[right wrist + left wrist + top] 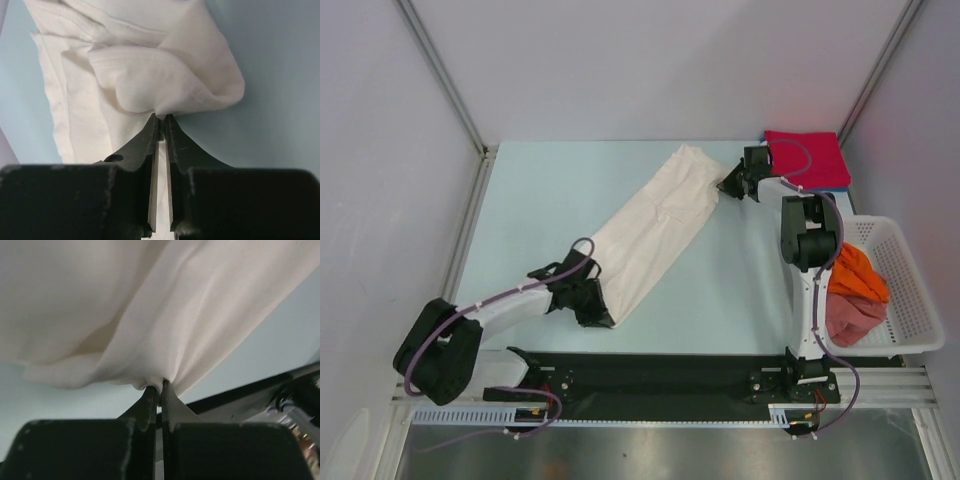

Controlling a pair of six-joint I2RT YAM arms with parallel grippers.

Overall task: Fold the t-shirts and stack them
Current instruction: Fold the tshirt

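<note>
1. Stretching diagonally across the table (530, 200), the white shirt (655, 230) is pulled into a long, narrow band between the two claws.
2. Left claw (159, 386): clenched on the near, lower-left end of the white shirt. The cloth bunches at the tips and fans out above them in the left wrist view.
3. Right claw (162, 117): clenched on the far, upper-right end of the same shirt. A folded, hemmed edge is pinched between the tips.
4. Red shirt (805, 158): folded flat at the far right corner of the table. An edge of blue cloth (844, 186) shows beneath it.
5. Basket (920, 300): white lattice, at the right edge of the table, just beside the right arm.
6. Orange shirt (860, 272) and pinkish-red shirt (850, 318): crumpled inside the basket and touching each other, with the orange one at the farther side.
</note>
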